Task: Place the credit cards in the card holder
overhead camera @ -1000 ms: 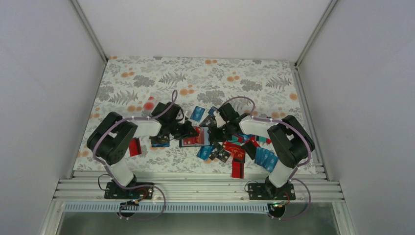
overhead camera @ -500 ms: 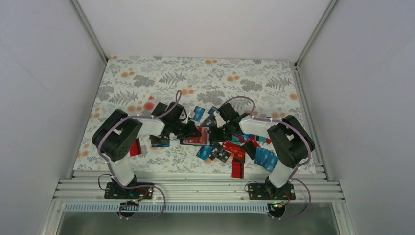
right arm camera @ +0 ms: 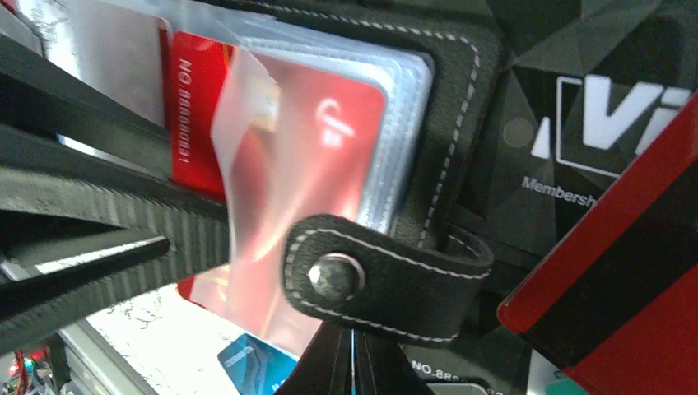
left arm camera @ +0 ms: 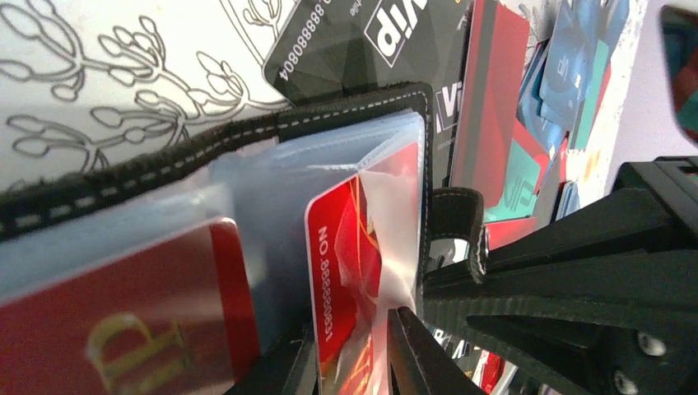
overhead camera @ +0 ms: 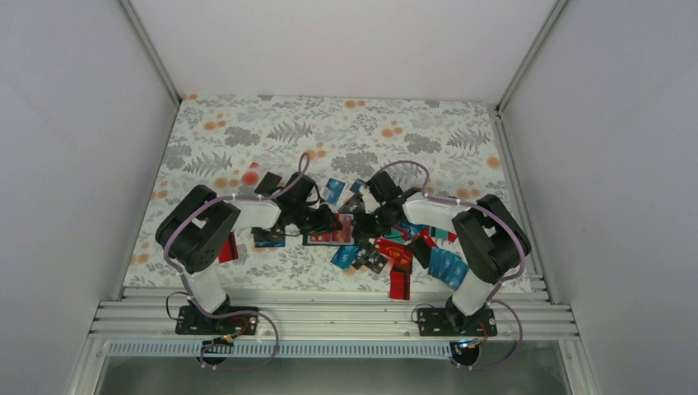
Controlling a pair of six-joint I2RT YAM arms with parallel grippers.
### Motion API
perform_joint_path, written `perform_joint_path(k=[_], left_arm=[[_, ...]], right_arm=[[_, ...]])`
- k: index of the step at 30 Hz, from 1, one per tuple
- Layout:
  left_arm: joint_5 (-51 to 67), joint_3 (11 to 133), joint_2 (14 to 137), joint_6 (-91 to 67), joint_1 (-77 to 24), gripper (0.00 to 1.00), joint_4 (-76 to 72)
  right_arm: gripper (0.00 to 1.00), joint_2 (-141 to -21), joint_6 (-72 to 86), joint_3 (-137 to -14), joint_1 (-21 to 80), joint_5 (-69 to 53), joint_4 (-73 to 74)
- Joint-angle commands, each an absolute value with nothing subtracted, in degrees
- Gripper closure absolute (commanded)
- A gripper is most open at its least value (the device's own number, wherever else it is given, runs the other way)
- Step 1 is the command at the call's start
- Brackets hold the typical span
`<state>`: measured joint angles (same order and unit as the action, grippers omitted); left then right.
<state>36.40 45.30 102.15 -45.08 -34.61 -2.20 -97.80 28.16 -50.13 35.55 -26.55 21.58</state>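
Holder [left arm camera: 206, 148] lies open mid-table [overhead camera: 247, 132] between both arms, clear pockets up. Loose cards [overhead camera: 399, 255] are heaped just right of it, some tucked under its edge. Step in hand, my read: seating one red card [left arm camera: 346, 247] in the end sleeve [right arm camera: 251, 115]. A second red one [left arm camera: 123, 321] sits in the next pocket over.

Left gripper [left arm camera: 354, 346]: jaws slightly parted, card's near edge between them. Reads as let go, not pinching.
Right gripper [right arm camera: 352, 346]: clenched, tips at the holder's outer edge right under the strap [right arm camera: 387, 271]. Can't tell if it pinches the strap or just pins the edge.

Card looks only partly in: the printed edge seems outside the film, and the sleeve mouth is crumpled over its face.

To do it well:
- hold the right arm in place so the holder doesn't slide under the push
- push across the card's long axis, deeper into the pocket, low and flat; tilt likely buckles the film
- push on the card's long edge with closed tips rather than gripping its faces, since a grip would likely catch the film too
- stop when the edge is flush with the sleeve mouth
- back out straight; the film may cling and drag the card out

Risk: strap flopping over the pocket mouth.
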Motion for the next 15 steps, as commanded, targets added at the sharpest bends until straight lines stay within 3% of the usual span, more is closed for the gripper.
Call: perform_joint_path(k=[1, 8, 13, 15], left_arm=[[31.7, 46.9, 98.8, -42.4, -35.9, 0.76, 7.8], [29.8, 50.4, 95.8, -39.8, -36.3, 0.62, 15.7], [27.8, 51.5, 93.2, -38.4, -36.7, 0.38, 20.0], [26.5, 52.0, 92.5, -37.3, -36.7, 0.35, 21.6]], right_arm=[[0.96, -93.7, 27.1, -53.1, 35.9, -26.3, 23.3], [0.95, -92.1, 27.1, -55.4, 35.9, -26.7, 25.4], [0.94, -91.2, 28.2, -55.6, 35.9, -29.6, 24.6], [0.93, -91.2, 29.0, -55.3, 35.9, -31.2, 23.6]])
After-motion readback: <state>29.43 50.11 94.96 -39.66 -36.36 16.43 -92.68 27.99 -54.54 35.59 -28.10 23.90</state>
